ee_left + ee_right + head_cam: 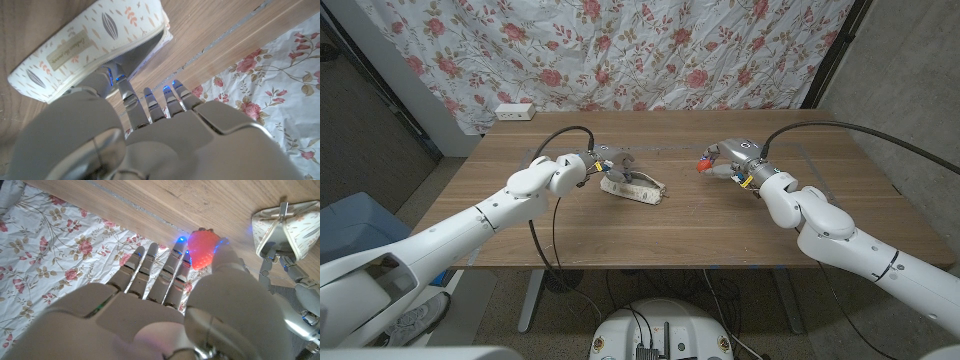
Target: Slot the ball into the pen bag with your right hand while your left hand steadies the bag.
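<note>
A red ball [703, 165] is held at the fingertips of the right hand [730, 160] — in the right wrist view it is seen pinched between the thumb and the fingers [175, 265], its surface looking slightly textured. The ball is carried above the wooden table [720, 225], right of centre and well apart from the pen bag [635, 188].

The pen bag, cream with a leaf print and a small sewn label, lies on the table left of centre, its zip open along the top. The left hand [605, 165] is set at the bag's far left end; in the left wrist view the thumb appears to be pressed at the open zip edge while the other fingers [165, 102] are stretched side by side past the bag. Whether the bag is truly gripped cannot be told.

The step in hand is judged to be the carrying of the ball toward the bag — the grasp made, the slotting not yet done. For the next move, the ball would have to be brought leftward and lowered over the open zip, the mouth being kept open and still by the left hand. The opening looks narrow, so the ball could be caught on the zip edge or the bag pushed aside.
</note>
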You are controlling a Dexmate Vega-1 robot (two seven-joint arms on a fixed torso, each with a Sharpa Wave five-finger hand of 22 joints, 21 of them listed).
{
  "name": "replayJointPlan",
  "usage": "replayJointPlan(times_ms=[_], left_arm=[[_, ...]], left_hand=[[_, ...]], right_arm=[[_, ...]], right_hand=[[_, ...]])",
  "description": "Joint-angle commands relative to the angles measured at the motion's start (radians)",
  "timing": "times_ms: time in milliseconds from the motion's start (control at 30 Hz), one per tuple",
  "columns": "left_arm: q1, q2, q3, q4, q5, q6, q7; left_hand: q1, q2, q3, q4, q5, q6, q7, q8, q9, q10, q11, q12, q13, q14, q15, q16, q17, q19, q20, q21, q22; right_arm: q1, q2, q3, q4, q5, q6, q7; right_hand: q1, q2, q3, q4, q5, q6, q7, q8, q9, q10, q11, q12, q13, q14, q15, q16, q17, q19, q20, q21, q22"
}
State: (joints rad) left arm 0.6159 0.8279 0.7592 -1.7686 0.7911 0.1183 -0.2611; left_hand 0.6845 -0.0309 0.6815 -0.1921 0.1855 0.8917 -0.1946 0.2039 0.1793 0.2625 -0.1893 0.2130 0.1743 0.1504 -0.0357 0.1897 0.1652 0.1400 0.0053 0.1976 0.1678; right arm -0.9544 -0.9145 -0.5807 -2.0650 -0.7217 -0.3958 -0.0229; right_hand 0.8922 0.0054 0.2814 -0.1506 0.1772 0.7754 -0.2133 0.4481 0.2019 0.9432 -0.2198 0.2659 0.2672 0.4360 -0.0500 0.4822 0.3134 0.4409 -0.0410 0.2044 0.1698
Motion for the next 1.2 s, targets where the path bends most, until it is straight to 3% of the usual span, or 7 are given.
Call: replayJointPlan(times_ms=[33, 533, 1200], left_arm=[[0.026, 0.035, -0.023, -0.031, -0.012, 0.000, -0.006], [0.041, 0.047, -0.042, -0.041, -0.030, 0.003, -0.019], [0.008, 0.031, -0.025, -0.009, -0.026, -0.020, -0.048]], left_hand=[[0.018, -0.003, -0.008, 0.001, 0.004, -0.004, 0.001, -0.005, 0.003, 0.012, -0.004, 0.000, 0.002, 0.013, -0.086, 0.002, 0.003, 0.015, -0.001, 0.007, 0.002], [0.028, -0.014, -0.021, 0.005, 0.003, -0.026, 0.007, -0.016, 0.004, 0.017, -0.007, -0.004, 0.003, 0.024, -0.088, 0.000, 0.004, 0.026, -0.002, 0.006, 0.003], [0.035, -0.026, -0.043, 0.010, 0.003, -0.062, 0.010, -0.025, 0.005, 0.008, -0.004, -0.013, 0.003, 0.030, -0.091, -0.004, 0.005, 0.024, -0.003, -0.001, 0.003]], right_arm=[[0.003, 0.006, -0.006, -0.001, -0.002, -0.007, -0.005], [0.031, 0.022, -0.017, 0.018, 0.007, 0.024, -0.010], [0.087, 0.070, -0.050, 0.045, 0.021, 0.090, -0.005]], right_hand=[[0.001, 0.009, -0.003, 0.001, 0.005, 0.014, -0.005, 0.004, 0.003, 0.012, 0.000, -0.001, 0.005, 0.006, -0.143, 0.008, 0.003, 0.008, -0.003, -0.002, 0.005], [0.003, 0.011, -0.005, 0.000, 0.005, 0.016, -0.005, 0.003, 0.003, 0.013, 0.000, -0.003, 0.006, 0.005, -0.145, 0.009, 0.003, 0.016, 0.004, 0.000, 0.005], [0.008, 0.010, -0.007, -0.003, 0.006, 0.017, -0.005, 0.001, 0.003, 0.014, 0.000, -0.003, 0.008, 0.004, -0.145, 0.011, 0.003, 0.011, 0.005, -0.002, 0.005]])
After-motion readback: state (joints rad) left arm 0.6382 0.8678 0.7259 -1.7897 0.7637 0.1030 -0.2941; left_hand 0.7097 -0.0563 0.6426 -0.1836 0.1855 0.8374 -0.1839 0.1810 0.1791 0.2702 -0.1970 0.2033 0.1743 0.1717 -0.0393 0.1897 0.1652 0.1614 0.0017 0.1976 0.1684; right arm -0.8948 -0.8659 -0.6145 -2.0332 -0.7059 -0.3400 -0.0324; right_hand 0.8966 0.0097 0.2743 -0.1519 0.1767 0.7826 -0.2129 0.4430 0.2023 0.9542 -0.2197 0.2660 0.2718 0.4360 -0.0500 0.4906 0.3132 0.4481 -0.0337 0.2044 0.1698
